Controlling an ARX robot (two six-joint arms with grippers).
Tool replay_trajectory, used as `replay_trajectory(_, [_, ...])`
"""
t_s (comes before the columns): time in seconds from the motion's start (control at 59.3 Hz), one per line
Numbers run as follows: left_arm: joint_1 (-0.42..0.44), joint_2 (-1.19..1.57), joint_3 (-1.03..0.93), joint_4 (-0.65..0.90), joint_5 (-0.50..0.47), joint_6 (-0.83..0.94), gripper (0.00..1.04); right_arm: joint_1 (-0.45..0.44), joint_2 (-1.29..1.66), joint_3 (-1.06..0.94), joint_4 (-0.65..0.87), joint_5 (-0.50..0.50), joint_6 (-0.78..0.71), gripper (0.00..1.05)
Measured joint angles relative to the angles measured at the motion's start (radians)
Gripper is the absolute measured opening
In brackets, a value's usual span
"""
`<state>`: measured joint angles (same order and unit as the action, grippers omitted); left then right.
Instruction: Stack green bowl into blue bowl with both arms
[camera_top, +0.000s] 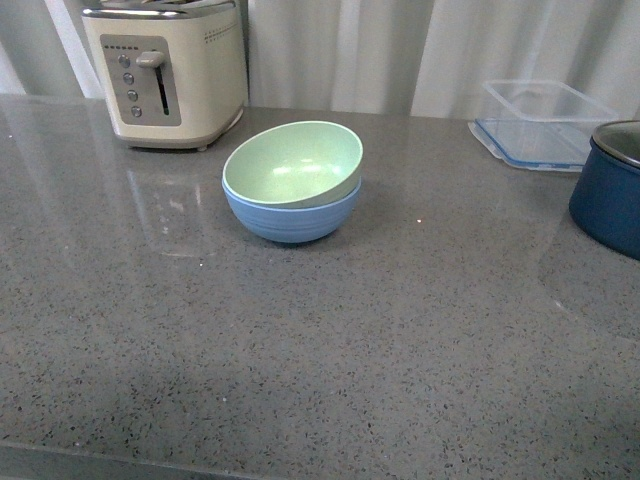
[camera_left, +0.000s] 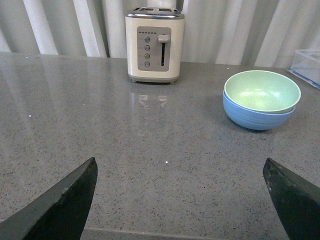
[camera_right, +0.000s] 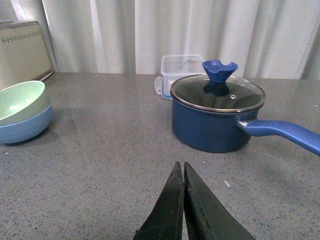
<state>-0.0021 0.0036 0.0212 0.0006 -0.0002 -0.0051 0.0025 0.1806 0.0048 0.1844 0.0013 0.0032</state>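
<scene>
The pale mint-green bowl (camera_top: 292, 162) sits nested inside the sky-blue bowl (camera_top: 290, 216), slightly tilted, on the grey counter (camera_top: 330, 330) in the front view. Both also show in the left wrist view, green bowl (camera_left: 261, 91) in blue bowl (camera_left: 256, 116), and in the right wrist view, green bowl (camera_right: 20, 100) in blue bowl (camera_right: 26, 126). My left gripper (camera_left: 180, 167) is open and empty, low over the counter, well short of the bowls. My right gripper (camera_right: 181, 166) is shut and empty, away from the bowls. Neither arm shows in the front view.
A cream toaster (camera_top: 166, 72) stands at the back left. A clear plastic container (camera_top: 543, 122) lies at the back right. A dark navy pot (camera_right: 216, 116) with a glass lid and blue handle stands at the right, beyond my right gripper. White curtains hang behind.
</scene>
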Motion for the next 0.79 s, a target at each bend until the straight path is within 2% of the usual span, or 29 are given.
replay_trajectory(0.067, [0.000, 0.000, 0.000, 0.000, 0.000, 0.000, 0.98, 0.000, -0.025, 0.000, -0.026, 0.000, 0.000, 0.01])
replay_trajectory(0.169, [0.000, 0.000, 0.000, 0.000, -0.001, 0.000, 0.98, 0.000, -0.146, 0.001, -0.176, -0.002, 0.000, 0.01])
replay_trajectory(0.303, [0.000, -0.001, 0.000, 0.000, 0.000, 0.000, 0.98, 0.000, -0.176, 0.001, -0.182, -0.002, 0.000, 0.01])
replay_trajectory(0.337, [0.000, -0.001, 0.000, 0.000, 0.000, 0.000, 0.98, 0.000, -0.176, 0.001, -0.183, -0.002, -0.002, 0.04])
replay_trajectory(0.792, [0.000, 0.000, 0.000, 0.000, 0.000, 0.000, 0.98, 0.000, -0.176, 0.001, -0.183, -0.002, -0.002, 0.81])
